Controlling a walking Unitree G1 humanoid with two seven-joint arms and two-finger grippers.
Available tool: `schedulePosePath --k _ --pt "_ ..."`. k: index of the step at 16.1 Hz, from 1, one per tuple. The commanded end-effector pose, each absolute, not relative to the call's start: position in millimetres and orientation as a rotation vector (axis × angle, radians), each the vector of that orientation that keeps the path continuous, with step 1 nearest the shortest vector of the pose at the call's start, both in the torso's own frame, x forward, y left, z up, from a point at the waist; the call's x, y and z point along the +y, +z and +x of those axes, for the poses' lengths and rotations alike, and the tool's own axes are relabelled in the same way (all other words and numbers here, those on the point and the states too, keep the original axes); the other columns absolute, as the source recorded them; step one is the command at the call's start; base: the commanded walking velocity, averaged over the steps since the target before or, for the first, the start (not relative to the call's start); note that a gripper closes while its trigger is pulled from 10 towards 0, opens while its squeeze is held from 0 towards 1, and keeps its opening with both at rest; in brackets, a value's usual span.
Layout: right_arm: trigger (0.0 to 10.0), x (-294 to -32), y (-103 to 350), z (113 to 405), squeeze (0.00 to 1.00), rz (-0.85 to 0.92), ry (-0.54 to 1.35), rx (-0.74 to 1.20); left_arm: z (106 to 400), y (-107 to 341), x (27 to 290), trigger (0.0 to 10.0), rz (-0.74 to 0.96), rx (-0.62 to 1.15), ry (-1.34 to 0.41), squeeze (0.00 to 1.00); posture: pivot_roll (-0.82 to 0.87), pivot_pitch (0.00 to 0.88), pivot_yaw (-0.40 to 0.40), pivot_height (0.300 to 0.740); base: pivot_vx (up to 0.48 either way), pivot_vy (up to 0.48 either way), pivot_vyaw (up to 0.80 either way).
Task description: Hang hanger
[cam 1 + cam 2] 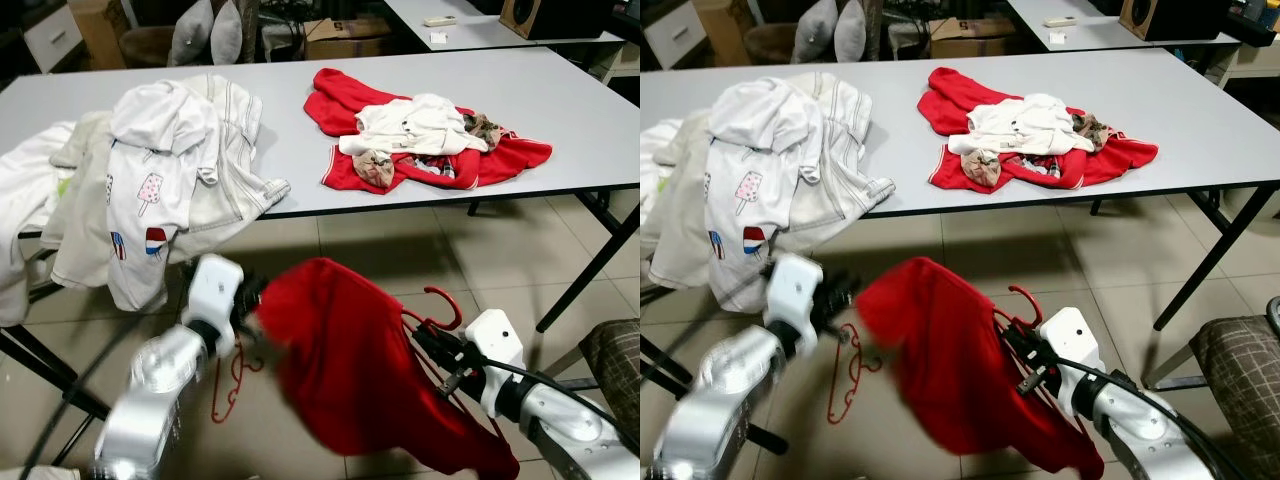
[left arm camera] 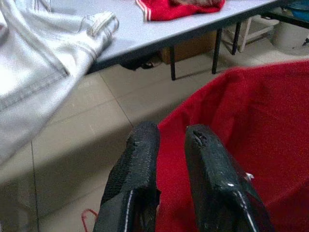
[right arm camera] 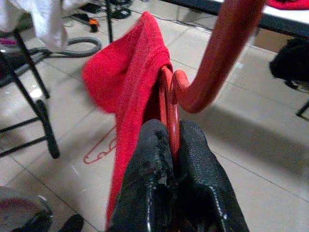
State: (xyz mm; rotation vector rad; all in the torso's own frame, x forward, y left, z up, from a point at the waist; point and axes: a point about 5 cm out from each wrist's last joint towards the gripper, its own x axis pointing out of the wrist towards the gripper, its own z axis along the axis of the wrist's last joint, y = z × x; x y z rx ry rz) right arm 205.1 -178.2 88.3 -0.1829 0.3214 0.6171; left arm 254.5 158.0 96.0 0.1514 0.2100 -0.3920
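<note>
Down below the table edge, right claw is clamping the hanger neck, hook pointing up, while left claw is pinching the red garment's far shoulder.

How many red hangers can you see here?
2: one hanger gripped in the right claw with the red garment; another hanger on the floor. Piles may hide more.
</note>
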Motion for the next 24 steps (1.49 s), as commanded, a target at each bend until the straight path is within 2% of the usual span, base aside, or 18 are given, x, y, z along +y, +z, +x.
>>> schedulePosePath --k 1,5,9,12,13,17,20,24 --pt "10.0 -178 93 207 0.00 -0.205 0.602 0.295 254 102 160 10.0 0.148 0.185 -0.369 0.00 -0.03 0.047 0.025 0.740 0.000 0.000 0.00" --pt "10.0 -171 80 202 0.00 -0.250 0.563 0.304 228 87 169 10.0 0.194 0.224 -0.253 0.00 -0.02 0.051 -0.030 0.740 0.000 0.000 0.60" --pt "10.0 -172 79 208 0.00 -0.238 0.534 0.297 219 87 165 10.0 0.160 0.230 -0.206 0.00 0.00 0.064 -0.061 0.740 0.000 0.000 0.80" --pt "10.0 -176 80 211 0.00 -0.222 0.500 0.289 215 88 161 10.0 0.156 0.233 -0.216 0.00 0.00 0.076 -0.042 0.740 0.000 0.000 0.80" --pt "10.0 -176 80 212 0.00 -0.219 0.475 0.283 218 89 162 10.0 0.138 0.229 -0.216 0.00 0.00 0.062 -0.007 0.740 0.000 0.000 0.80" --pt "10.0 -177 76 215 0.00 -0.155 0.367 0.283 235 98 170 10.0 0.130 0.199 -0.202 0.00 0.02 0.049 0.005 0.740 0.000 0.000 0.80" --pt "10.0 -167 75 218 0.00 -0.144 0.433 0.280 232 105 173 10.0 0.082 0.190 -0.139 0.00 0.05 0.077 -0.030 0.740 0.000 -0.375 0.80" --pt "10.0 -168 74 222 0.00 -0.160 0.498 0.283 220 97 174 10.0 0.103 0.212 -0.130 0.00 0.07 0.041 -0.054 0.740 0.000 -0.374 0.79"
